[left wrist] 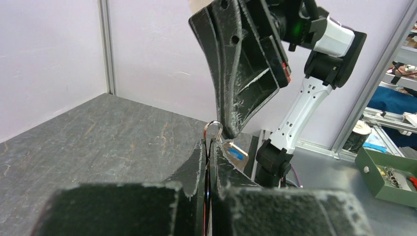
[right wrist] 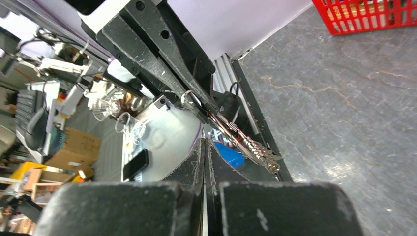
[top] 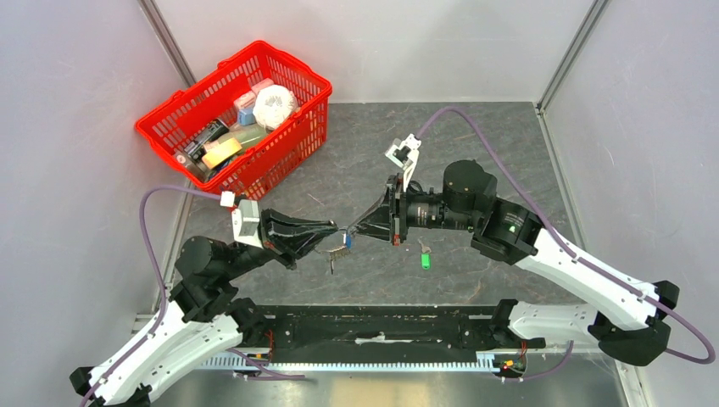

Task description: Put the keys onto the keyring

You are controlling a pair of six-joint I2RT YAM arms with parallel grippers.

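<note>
My left gripper (top: 333, 231) (left wrist: 210, 142) is shut on the keyring (left wrist: 214, 128), a thin silver wire loop sticking out above its fingertips. A cluster of small silver keys (top: 331, 259) (right wrist: 256, 148) dangles from the ring. My right gripper (top: 354, 230) (right wrist: 204, 142) is shut, its tip meeting the left one at the ring, and it pinches the wire, a blue-headed key (top: 347, 241) (left wrist: 235, 152) (right wrist: 227, 153) hanging below. A green-headed key (top: 424, 261) lies on the table below the right wrist.
A red basket (top: 312, 80) full of small items stands at the back left. Both grippers hover above the grey table (top: 475, 136) near its middle. The arms' bases and a black rail (top: 381, 326) line the near edge.
</note>
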